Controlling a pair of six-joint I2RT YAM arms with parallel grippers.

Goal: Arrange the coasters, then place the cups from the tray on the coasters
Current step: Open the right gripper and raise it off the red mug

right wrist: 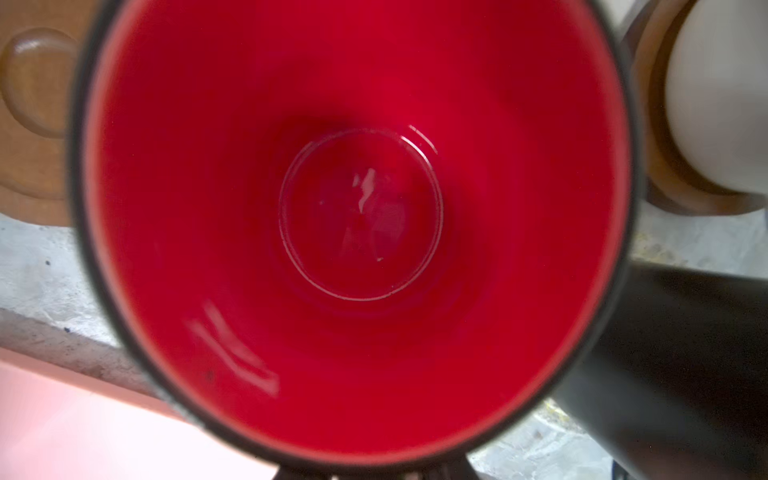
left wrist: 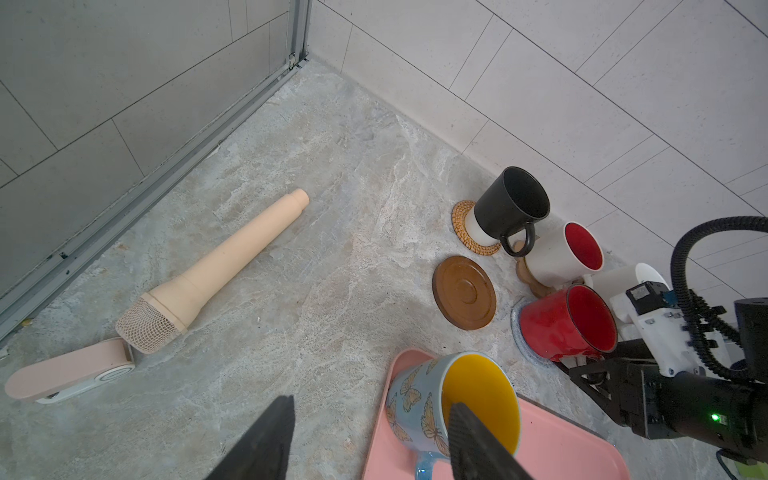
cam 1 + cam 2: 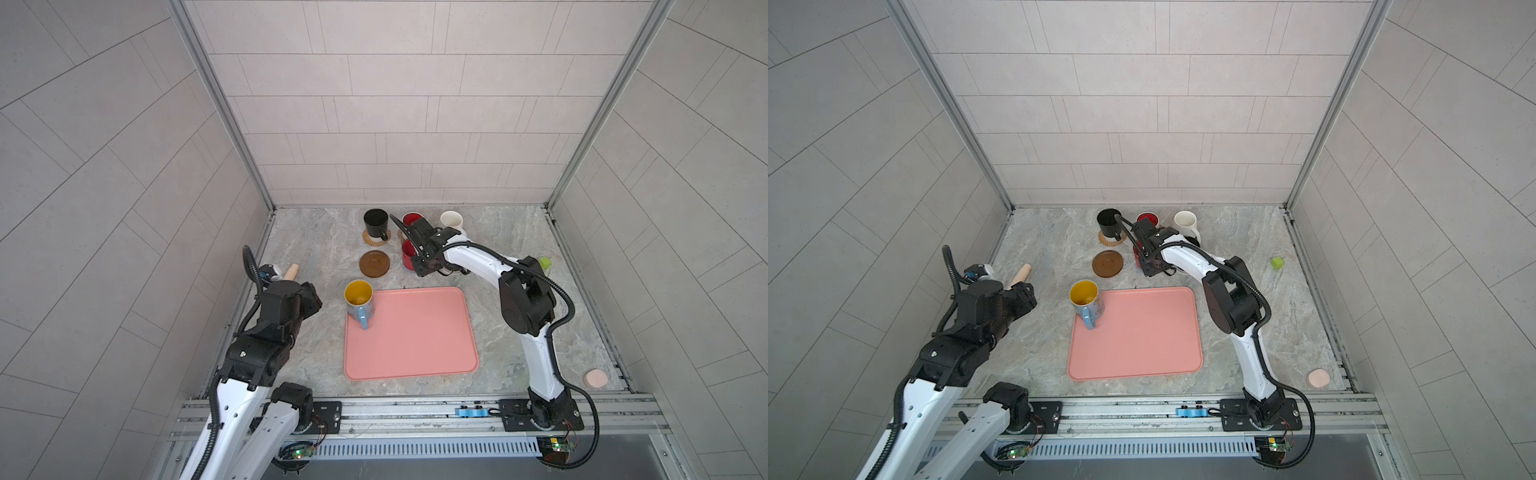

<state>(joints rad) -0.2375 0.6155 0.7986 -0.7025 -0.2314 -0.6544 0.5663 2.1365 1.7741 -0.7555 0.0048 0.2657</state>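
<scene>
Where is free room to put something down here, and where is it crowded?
Free: most of the tray, right of the blue mug; the table between microphone and brown coaster. Crowded: around the red mug and right gripper.

Pink tray (image 3: 415, 332) — blue butterfly-patterned mug (image 2: 415, 407), yellow inside.

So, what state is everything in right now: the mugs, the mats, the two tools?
Blue mug: upright, on a corner of the tray.
Black mug: upright on woven coaster.
Red mug: upright on crochet coaster.
Red-lined white mug: upright on paw coaster.
Plain white mug: upright.
Wooden coaster: bare.
Left tool: open, empty.
Right tool: at the red mug, grip unclear.
</scene>
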